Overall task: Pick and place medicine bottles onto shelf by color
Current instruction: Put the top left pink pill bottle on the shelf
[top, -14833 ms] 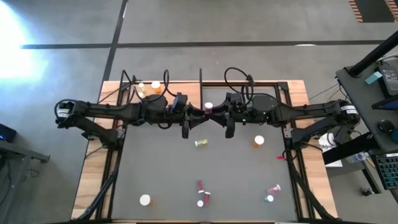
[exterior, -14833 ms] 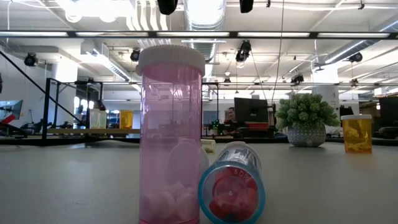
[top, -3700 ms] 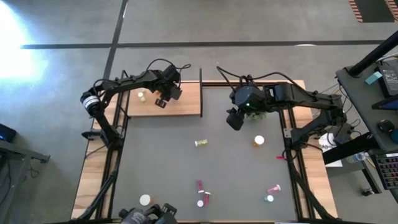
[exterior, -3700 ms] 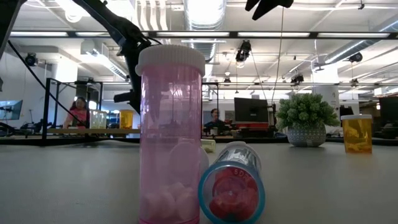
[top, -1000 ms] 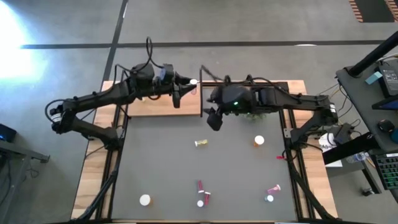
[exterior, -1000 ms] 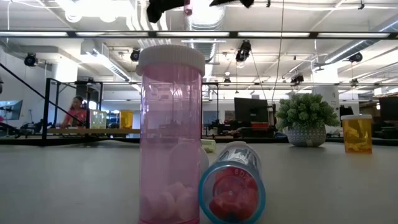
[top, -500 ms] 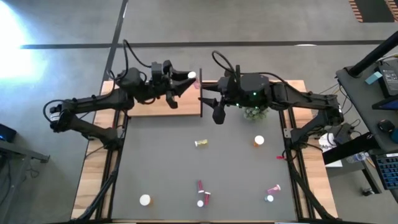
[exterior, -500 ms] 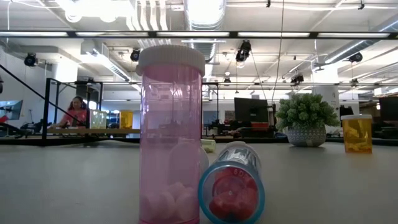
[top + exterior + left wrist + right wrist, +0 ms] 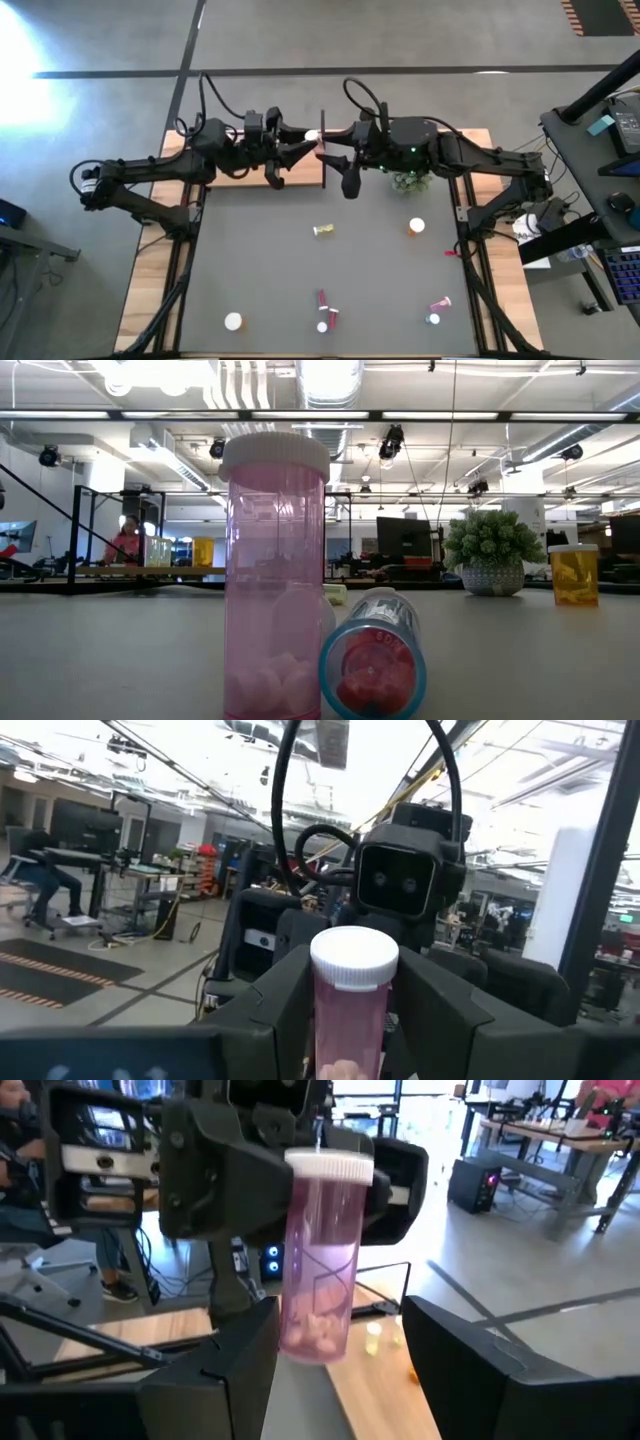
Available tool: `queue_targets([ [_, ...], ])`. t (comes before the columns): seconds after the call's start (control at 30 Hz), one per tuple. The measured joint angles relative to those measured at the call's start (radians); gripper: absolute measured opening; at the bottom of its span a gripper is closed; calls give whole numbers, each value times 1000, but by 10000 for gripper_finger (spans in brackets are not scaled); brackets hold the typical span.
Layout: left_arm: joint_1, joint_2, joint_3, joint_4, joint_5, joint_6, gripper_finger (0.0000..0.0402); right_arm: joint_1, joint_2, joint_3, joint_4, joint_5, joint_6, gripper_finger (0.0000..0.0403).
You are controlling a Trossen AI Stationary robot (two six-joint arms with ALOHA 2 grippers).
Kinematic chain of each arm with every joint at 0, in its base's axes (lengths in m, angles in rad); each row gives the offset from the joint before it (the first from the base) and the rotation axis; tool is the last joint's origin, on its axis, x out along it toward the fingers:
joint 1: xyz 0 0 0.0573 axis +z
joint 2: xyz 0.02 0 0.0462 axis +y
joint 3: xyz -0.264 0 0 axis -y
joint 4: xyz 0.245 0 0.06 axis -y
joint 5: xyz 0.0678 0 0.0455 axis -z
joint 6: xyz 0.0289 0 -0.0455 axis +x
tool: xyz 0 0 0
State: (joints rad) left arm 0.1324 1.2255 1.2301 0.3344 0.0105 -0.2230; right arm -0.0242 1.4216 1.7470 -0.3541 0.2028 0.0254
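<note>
A pink bottle with a white cap is held high over the right end of the light-wood shelf, by its black post. My left gripper is shut on it; the bottle shows upright in the left wrist view and the right wrist view. My right gripper faces it from the right, open, its fingers standing to either side of the bottle's lower end without touching. Small bottles stand on the shelf below. My left gripper pinches the pink bottle's body by its two sides, in the upper half below the cap, between its two fingers. The fingers come level from the table's left. The bottle stands upright, cap up, lifted clear of the shelf.
On the grey mat lie a yellowish bottle, an orange one, several pink ones near the front edge, and a white-capped one. A green plant sits under the right arm. A pink bottle stands close to the low camera, and a blue-rimmed one lies beside it.
Both grippers have gone up, out of the low view's top. My right gripper has moved toward the far edge and left, up to the bottle, and turned to face it. My left gripper has kept hold of the pink bottle, rising over the shelf's right end.
</note>
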Motion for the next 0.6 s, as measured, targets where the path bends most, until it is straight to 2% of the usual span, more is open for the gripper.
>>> queue_targets([
  [0.33,-4,29,0,43,0,2,118,0,8,0,22,0,46,201],
  [0.6,-4,45,0,52,0,2,118,0,7,0,17,0,69,149],
])
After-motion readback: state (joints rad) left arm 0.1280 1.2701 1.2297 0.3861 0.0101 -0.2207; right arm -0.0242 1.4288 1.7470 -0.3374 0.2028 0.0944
